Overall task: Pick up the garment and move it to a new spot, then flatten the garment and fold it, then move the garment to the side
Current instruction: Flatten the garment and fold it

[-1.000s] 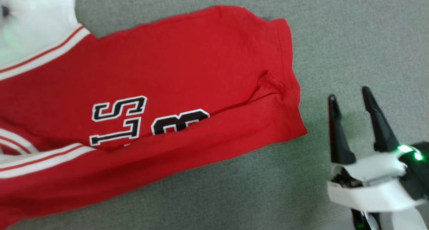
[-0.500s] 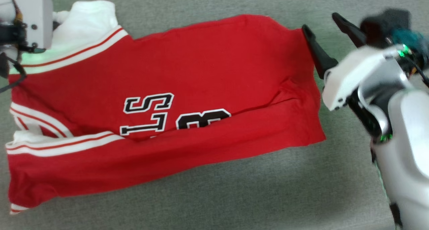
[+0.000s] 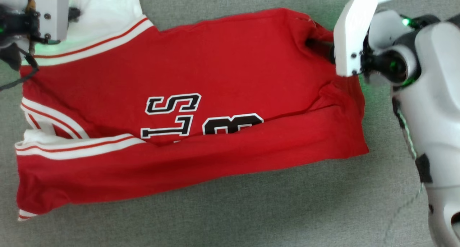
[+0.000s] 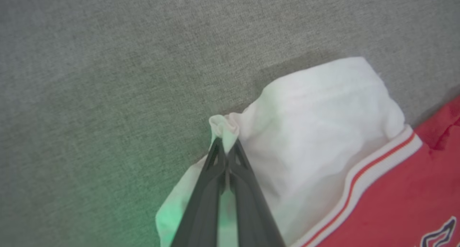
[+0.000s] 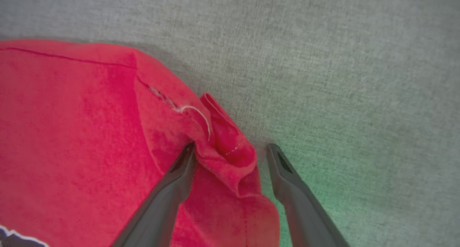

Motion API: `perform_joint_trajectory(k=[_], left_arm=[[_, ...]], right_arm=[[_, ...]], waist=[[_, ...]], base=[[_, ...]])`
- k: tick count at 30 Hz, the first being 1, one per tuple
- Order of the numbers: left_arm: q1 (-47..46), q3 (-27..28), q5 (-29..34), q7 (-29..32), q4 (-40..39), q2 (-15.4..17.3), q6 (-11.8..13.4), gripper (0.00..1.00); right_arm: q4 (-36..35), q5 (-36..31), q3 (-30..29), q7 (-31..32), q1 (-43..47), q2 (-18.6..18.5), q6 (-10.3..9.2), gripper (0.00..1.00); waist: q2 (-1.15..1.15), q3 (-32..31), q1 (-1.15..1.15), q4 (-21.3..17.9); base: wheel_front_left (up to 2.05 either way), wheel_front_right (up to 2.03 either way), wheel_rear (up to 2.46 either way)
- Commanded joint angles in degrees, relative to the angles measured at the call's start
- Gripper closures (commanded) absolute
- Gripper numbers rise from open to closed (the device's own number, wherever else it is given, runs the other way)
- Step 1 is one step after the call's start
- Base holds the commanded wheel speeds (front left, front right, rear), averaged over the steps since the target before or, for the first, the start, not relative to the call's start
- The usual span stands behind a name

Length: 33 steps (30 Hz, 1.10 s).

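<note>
The garment is a red jersey lying spread on a grey cloth surface, its near edge folded up over the black "23". Its white sleeve sits at the far left corner. My left gripper is shut on a pinch of that sleeve's edge; its pale wrist housing covers the spot in the head view. At the far right hem corner my right gripper stands open, one finger on each side of a bunched red fold. Its white housing hangs above that corner.
Grey cloth surface lies all around the garment, with bare room in front and to the right. My right arm's pale forearm runs down the right edge. A dark cable hangs by the left wrist.
The camera has shifted. My right gripper has gone from the lower right up to the garment's far right hem corner and now straddles a fold there. The left wrist has come into view at the sleeve.
</note>
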Motion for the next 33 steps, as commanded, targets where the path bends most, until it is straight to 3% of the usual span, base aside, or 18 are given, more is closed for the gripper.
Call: perform_joint_trajectory(k=[1, 4, 5, 6, 18, 28, 33], left_arm=[[0.9, -0.5, -0.1, -0.1, 0.7, -0.7, -0.3, 1.00], [0.7, -0.5, -0.1, -0.2, 1.0, -1.3, -0.5, 1.00], [0.8, -0.5, -0.1, -0.4, 1.1, -1.4, -0.6, 1.00], [0.9, -0.5, -0.2, -0.4, 1.3, -1.6, -0.6, 1.00], [0.6, 1.1, 0.2, -6.2, 3.0, -3.0, -3.0, 1.00], [1.4, 3.2, 0.2, -16.2, 1.7, -4.0, -7.1, 1.00], [4.7, 3.8, -2.1, -18.2, -2.3, -2.0, -8.0, 1.00]], right_arm=[[3.2, -0.7, -0.1, 2.6, -1.1, 1.0, -0.05, 0.00], [6.5, -1.0, -0.4, 4.8, -2.7, 2.2, -0.05, 0.04], [7.4, -1.2, -0.3, 5.2, -3.1, 2.6, -0.05, 0.58], [8.0, -1.5, 0.1, 5.5, -3.5, 2.8, -0.05, 1.00], [7.9, -1.4, 2.1, -3.5, -5.5, -1.0, -0.06, 1.00], [2.9, 3.2, 7.3, -16.1, -1.2, -8.4, -0.06, 1.00], [-1.3, 6.3, 10.8, -20.3, 3.9, -13.0, -0.06, 1.00]], waist=[[0.00, 0.9, 0.00, 0.4], [0.00, 1.6, 0.00, 0.7], [0.00, 1.7, 0.00, 0.8], [0.00, 1.8, 0.00, 0.9], [0.00, -1.5, 0.00, 3.5], [0.00, -8.9, 0.00, 7.0], [0.00, -12.8, 0.00, 8.6]], base=[[0.00, 0.00, 0.00], [0.00, 0.00, 0.00], [0.00, 0.00, 0.00], [0.00, 0.00, 0.00], [0.00, 0.00, 0.00], [0.00, 0.00, 0.00], [0.00, 0.00, 0.00]])
